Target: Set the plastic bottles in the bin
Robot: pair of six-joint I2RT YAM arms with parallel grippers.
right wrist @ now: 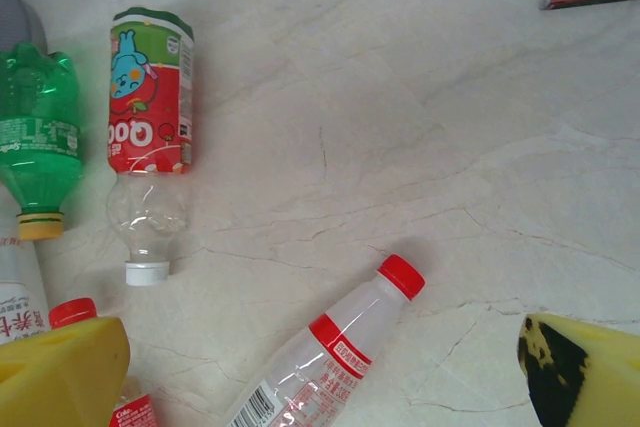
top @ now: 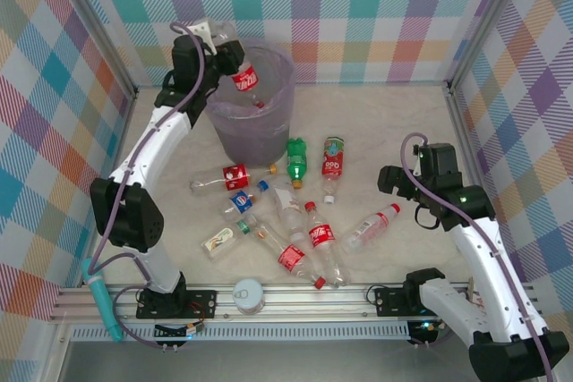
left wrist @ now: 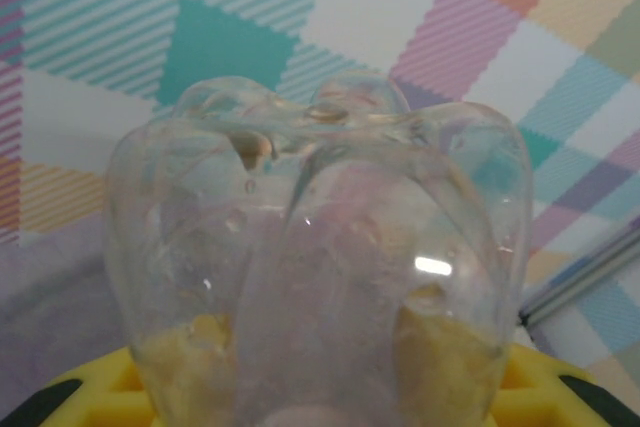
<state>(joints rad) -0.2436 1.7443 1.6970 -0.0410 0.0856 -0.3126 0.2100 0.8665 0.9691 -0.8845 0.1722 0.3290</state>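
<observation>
Clear plastic with a red label: that is the bottle point(top: 244, 78) hanging at the upper left of the overhead frame, in the left tool point(top: 229, 58). The tool is closed narrow on the bottle's base end. The left wrist view shows the lobed clear base point(left wrist: 320, 247) seated between the yellow fingers point(left wrist: 90, 399). The bottle tilts with its cap end down and to the right, over the mouth of the bin point(top: 235, 142), and the cap looks to be already inside the rim.

The step in hand appears to be the drop. To do it well, keep the bottle over the middle of the opening rather than its left rim, and open the jaws fully in one move so neither finger drags it sideways. An empty bottle is light and may bounce off the rim, so a low release is safer.

Right of the bin and lower in the frame, the other bottles lie scattered on the counter point(top: 403, 114). Among them are a green bottle point(top: 296, 160), a cartoon-labelled bottle point(top: 332, 165) just beside it, and a red-capped bottle point(top: 372, 225) further right.

At the right of the frame the right tool point(top: 407, 196) hovers with its jaws wide and nothing between them. Its wrist view looks down on the red-capped bottle point(right wrist: 320, 372).
</observation>
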